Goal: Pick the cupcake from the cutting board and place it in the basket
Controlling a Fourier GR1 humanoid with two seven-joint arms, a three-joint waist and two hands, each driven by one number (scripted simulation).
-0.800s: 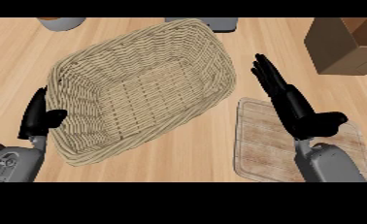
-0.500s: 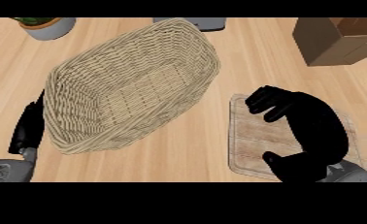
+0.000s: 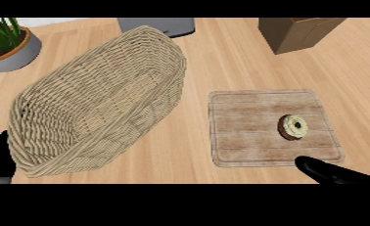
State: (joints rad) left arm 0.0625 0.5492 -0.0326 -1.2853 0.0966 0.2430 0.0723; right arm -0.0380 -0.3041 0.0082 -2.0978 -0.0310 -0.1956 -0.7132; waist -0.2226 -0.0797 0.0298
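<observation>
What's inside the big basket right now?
Nothing that shows: the wicker basket has only its woven bottom visible. Its near wall hides a strip of the inside. The cupcake sits on the cutting board, with the right robot hand at the board's near edge.

Right hand [image 3: 329,172] cut off at lower edge, only fingers showing; left hand [image 3: 4,157] a sliver at left edge; potted plant [image 3: 14,44], grey object [image 3: 159,25], brown box [image 3: 300,32] cropped by edges

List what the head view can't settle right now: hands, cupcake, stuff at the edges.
- Right robot hand: only dark fingers show, cut by the lower edge; open or shut unknown.
- Left robot hand: a sliver at the left edge beside the basket; pose unreadable.
- Cupcake on the cutting board: seen from above, height hidden.
- Plant pot and brown box: cropped by the edges.
</observation>
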